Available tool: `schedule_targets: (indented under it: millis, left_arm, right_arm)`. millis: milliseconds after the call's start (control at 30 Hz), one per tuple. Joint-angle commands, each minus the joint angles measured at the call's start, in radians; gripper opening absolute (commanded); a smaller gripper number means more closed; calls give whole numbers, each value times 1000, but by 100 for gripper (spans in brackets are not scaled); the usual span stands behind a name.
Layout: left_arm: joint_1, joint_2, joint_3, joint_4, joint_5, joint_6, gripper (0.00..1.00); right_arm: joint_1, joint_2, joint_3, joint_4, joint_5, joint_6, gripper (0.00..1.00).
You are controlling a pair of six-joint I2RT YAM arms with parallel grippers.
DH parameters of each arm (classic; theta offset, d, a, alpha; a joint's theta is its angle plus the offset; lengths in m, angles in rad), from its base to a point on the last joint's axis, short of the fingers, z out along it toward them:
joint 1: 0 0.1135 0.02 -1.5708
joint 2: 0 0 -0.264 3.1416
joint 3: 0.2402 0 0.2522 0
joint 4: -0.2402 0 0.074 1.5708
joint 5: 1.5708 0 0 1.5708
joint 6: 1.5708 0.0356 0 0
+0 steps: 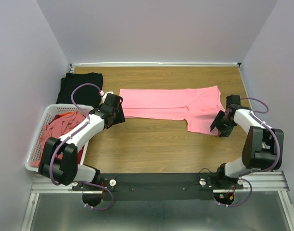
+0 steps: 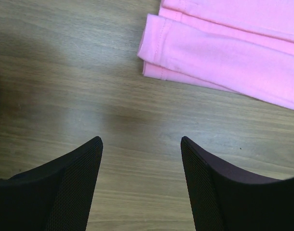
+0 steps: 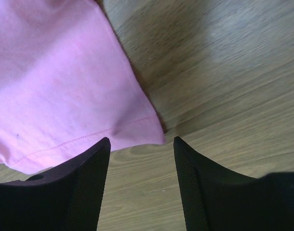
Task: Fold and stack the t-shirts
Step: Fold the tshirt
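Observation:
A salmon-pink t-shirt (image 1: 173, 105) lies folded lengthwise across the middle of the wooden table, one flap hanging nearer at its right end. My left gripper (image 1: 119, 114) stands open just off the shirt's left end, with bare wood between its fingers; the folded left edge of the pink t-shirt (image 2: 224, 53) shows ahead of it. My right gripper (image 1: 219, 126) is open beside the shirt's near right corner (image 3: 152, 134), holding nothing. A black t-shirt (image 1: 79, 86) lies folded at the back left. More salmon and red t-shirts (image 1: 62, 126) fill the basket.
The white slatted basket (image 1: 37, 144) stands at the left edge beside my left arm. Grey walls close in the table on three sides. A black rail (image 1: 156, 183) carries both arm bases at the near edge.

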Motion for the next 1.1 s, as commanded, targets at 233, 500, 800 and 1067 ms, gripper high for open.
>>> schedule_targets:
  millis: [233,500,800,1067]
  left_arm:
    - [-11,-50,-17,22,-13,-18,74]
    - [-9,-34,-3,24,-26,-15,73]
    - [-8,45,92,19,-30,-20,73]
    - [-6,111,145,20,-15,-14,76]
  right_arm:
    - [60,97,-18,73,25,62,33]
    - [62,72,118,64,-56,76,1]
    - [62,233,460,68,-83,97,1]
    - [62,432,720,85,-120,102,1]
